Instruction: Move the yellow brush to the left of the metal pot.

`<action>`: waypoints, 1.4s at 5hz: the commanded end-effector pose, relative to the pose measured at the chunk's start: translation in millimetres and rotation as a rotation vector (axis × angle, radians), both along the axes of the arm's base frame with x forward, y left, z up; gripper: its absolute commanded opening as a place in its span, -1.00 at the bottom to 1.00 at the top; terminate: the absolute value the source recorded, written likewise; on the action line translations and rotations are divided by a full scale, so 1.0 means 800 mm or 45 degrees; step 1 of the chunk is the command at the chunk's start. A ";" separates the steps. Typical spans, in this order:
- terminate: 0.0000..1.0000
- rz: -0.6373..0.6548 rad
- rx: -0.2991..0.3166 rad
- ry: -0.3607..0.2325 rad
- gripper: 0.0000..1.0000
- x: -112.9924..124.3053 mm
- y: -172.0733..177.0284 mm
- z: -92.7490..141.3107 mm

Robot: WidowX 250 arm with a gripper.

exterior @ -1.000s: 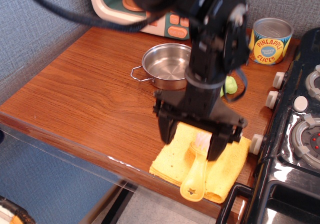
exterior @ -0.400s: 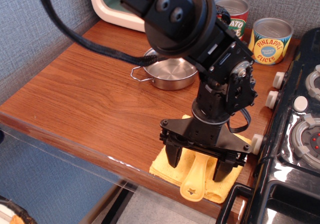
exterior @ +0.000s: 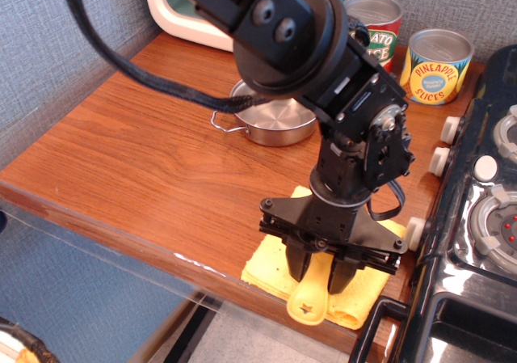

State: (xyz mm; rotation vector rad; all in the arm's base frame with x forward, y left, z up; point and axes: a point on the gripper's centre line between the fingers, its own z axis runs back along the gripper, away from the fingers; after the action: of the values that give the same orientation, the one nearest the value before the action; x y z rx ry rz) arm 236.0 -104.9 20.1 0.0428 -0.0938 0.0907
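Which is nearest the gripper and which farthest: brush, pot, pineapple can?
1. Yellow brush, between the fingers of the gripper, on the cloth.
2. Metal pot, behind the arm, mid-table.
3. Pineapple can, back right by the wall.
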 end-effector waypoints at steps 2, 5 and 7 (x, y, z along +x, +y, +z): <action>-1.00 -0.016 -0.045 -0.163 -1.00 0.018 0.000 0.064; -1.00 0.162 -0.052 -0.162 -1.00 0.098 0.146 0.103; -1.00 0.022 -0.090 -0.094 -1.00 0.147 0.267 0.078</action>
State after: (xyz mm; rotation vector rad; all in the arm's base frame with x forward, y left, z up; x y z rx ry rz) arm 348.7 112.3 63.6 -0.0471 -0.1006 0.1052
